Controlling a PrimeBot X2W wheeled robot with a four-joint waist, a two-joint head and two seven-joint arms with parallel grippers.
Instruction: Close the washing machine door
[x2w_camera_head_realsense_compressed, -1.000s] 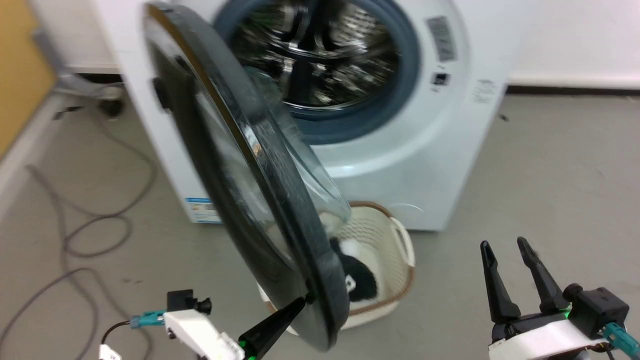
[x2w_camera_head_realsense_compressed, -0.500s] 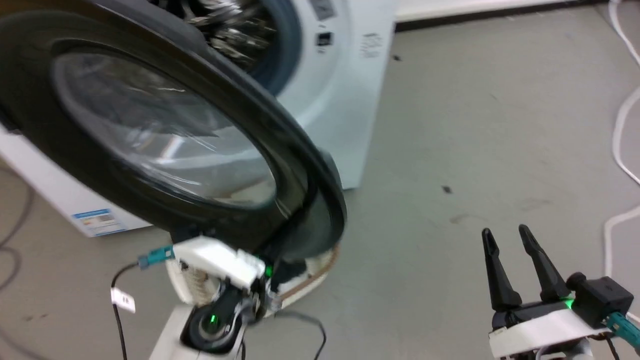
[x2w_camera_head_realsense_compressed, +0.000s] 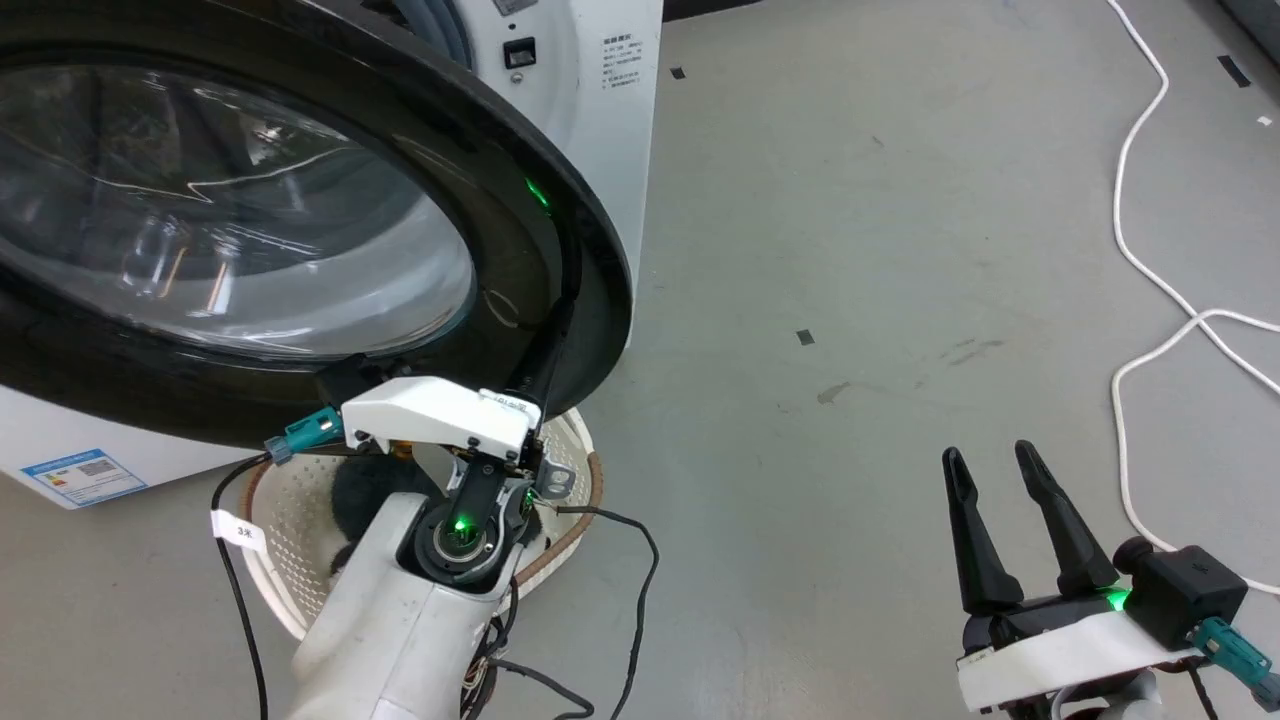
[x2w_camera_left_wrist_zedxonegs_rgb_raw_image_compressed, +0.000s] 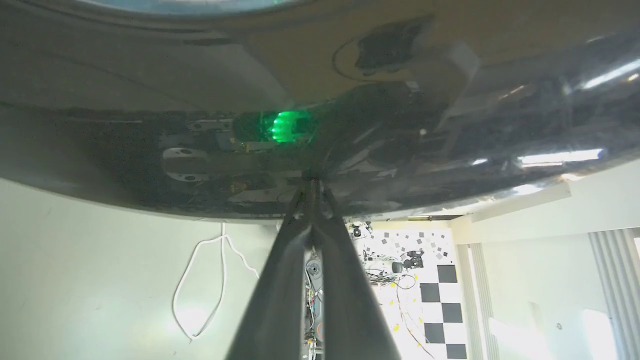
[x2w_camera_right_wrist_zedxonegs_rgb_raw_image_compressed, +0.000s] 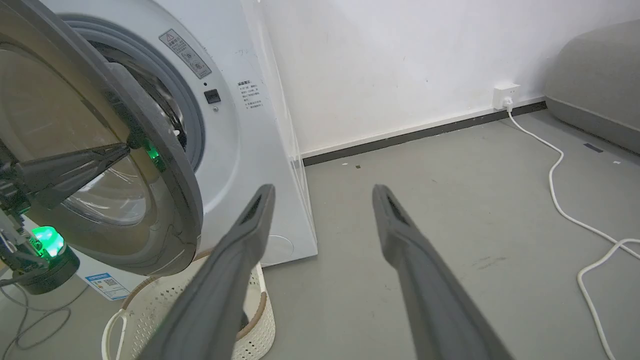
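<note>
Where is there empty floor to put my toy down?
The bare floor between the washing machine and the white cable, ahead of the right gripper. It's crowded by the washing machine door: the basket and the left gripper are there.

My left forearm (x2w_camera_head_realsense_compressed: 370, 620) pale white, green light (x2w_camera_head_realsense_compressed: 461, 523) glowing at the wrist, teal plug (x2w_camera_head_realsense_compressed: 305, 435) at its nine o'clock, black cable (x2w_camera_head_realsense_compressed: 235, 610) with white tag (x2w_camera_head_realsense_compressed: 240, 530), my right gripper (x2w_camera_head_realsense_compressed: 986, 452), long dark tapered fingers (x2w_camera_head_realsense_compressed: 975, 550), white housing (x2w_camera_head_realsense_compressed: 1060, 660).

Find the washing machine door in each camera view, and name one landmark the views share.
Head view: washing machine door fills the upper left.
Left wrist view: its glossy dark face spans the top.
Right wrist view: the door stands ajar at the left.
Shared landmark: the left claw, tips against the door's rim.
</note>
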